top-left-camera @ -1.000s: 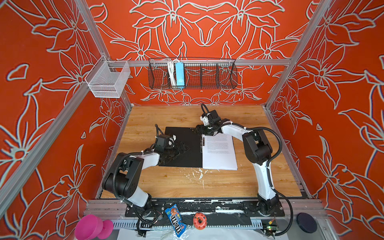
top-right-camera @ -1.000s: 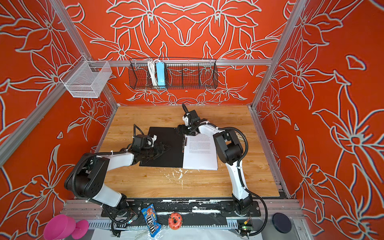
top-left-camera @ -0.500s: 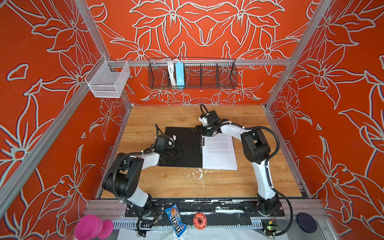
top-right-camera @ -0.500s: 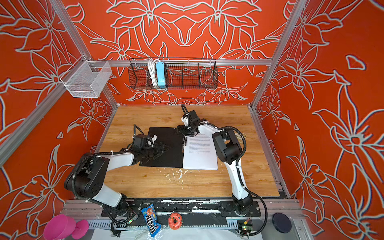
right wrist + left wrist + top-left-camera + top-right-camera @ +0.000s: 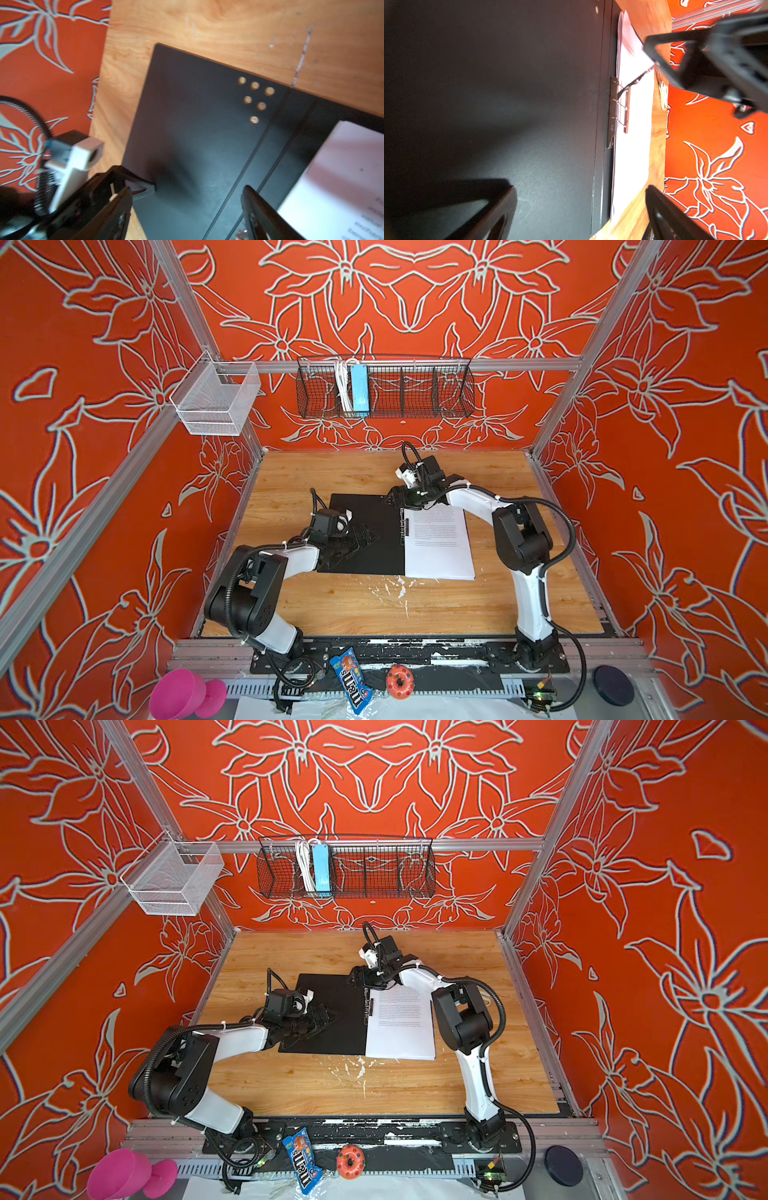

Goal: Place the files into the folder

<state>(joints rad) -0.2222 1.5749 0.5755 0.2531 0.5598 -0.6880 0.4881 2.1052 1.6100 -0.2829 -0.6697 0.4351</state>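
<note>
The folder (image 5: 365, 510) lies open flat on the wooden table, matte black inside up, in both top views (image 5: 332, 990). The files (image 5: 438, 543), a stack of white printed sheets, lie on its right half (image 5: 401, 1027). A metal clip (image 5: 618, 108) sits by the spine with its thin lever raised. My left gripper (image 5: 361, 537) is open, low over the bare black left half (image 5: 529, 104). My right gripper (image 5: 395, 499) is open at the folder's far edge near the spine (image 5: 187, 189), beside the files' far corner (image 5: 342, 176). Nothing is between either pair of jaws.
A black wire basket (image 5: 384, 389) holding a blue item hangs on the back wall. A white mesh basket (image 5: 214, 400) hangs at the left. A candy bag (image 5: 351, 680), an orange ring (image 5: 400, 681) and a pink object (image 5: 183, 695) lie at the front rail.
The right arm has shifted slightly at the folder's far edge. The left arm, the folder and the files lie as before.
</note>
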